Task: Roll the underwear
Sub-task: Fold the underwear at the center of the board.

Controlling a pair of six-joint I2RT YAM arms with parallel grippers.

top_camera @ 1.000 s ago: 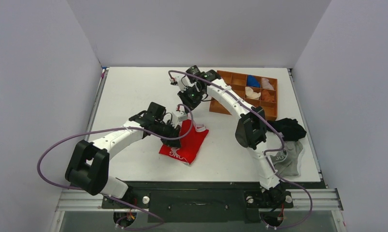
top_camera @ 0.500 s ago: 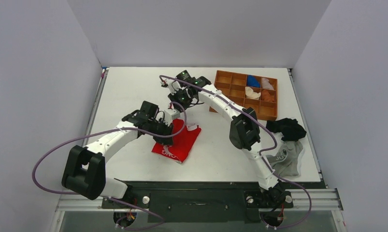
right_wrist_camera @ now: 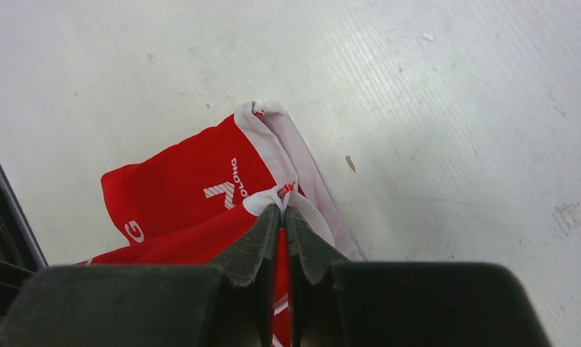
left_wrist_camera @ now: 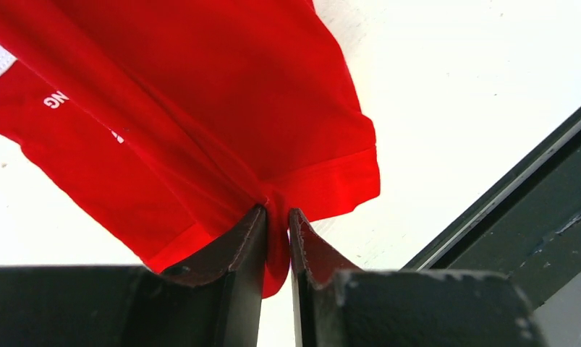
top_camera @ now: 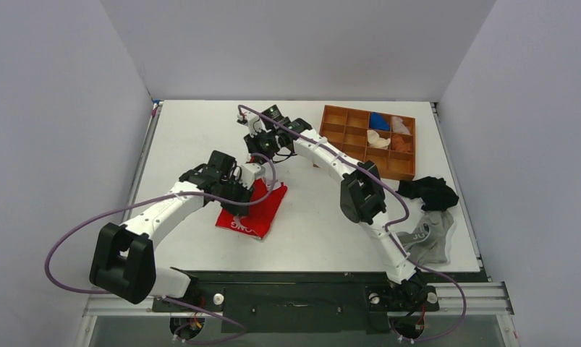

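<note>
The red briefs (top_camera: 252, 213) lie on the white table (top_camera: 193, 137), toward 8 o'clock from its centre. The left gripper (left_wrist_camera: 276, 215) has its jaws clamped on a red hem fold at their 7 o'clock edge. The right gripper (right_wrist_camera: 281, 210) pinches the white waistband trim at 12 o'clock, jaws tight together on it.

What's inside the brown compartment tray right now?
The tray holds, in its far-right cells, a blue item, a white item and, nearer, another white item and an orange-brown item. Other visible cells look empty. The right arm hides the near-left corner.
</note>
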